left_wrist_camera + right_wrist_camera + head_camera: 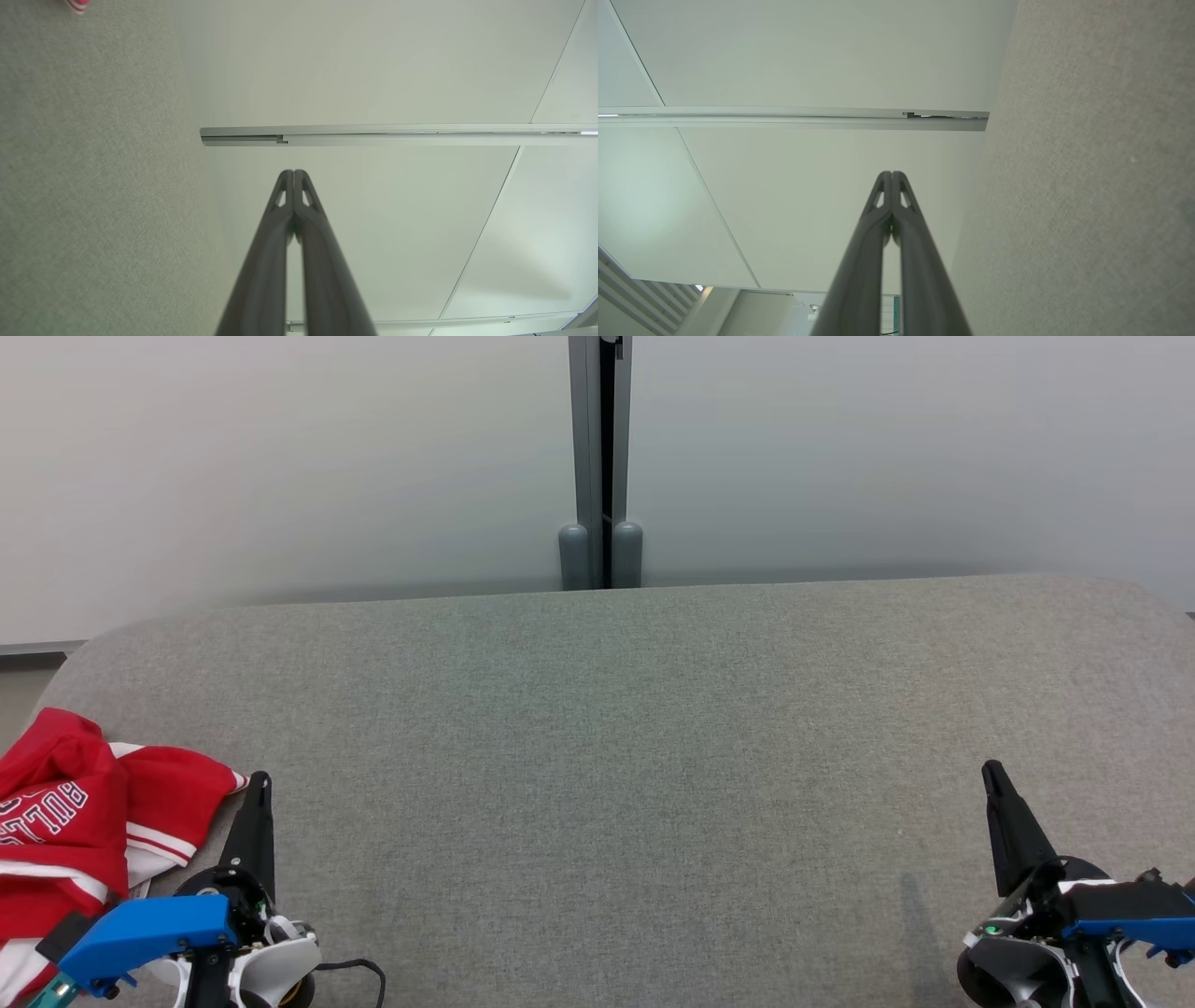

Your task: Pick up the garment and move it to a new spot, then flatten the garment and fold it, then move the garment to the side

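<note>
The garment (70, 821), a red jersey with white trim and white lettering, lies crumpled at the near left corner of the grey fabric table (616, 737). A red-and-white scrap of the garment (77, 4) peeks in at the top of the left wrist view. My left gripper (260, 782) rests just right of the jersey, shut and holding nothing; its tips (294, 173) meet in the left wrist view. Over at the near right, my right gripper (991, 773) is shut and empty too, its tips (892, 174) pressed together.
A white partition wall (280, 457) stands behind the table, split by a grey vertical post (600, 467). The table's far corners are rounded. A black cable (359, 971) curls beside my left wrist.
</note>
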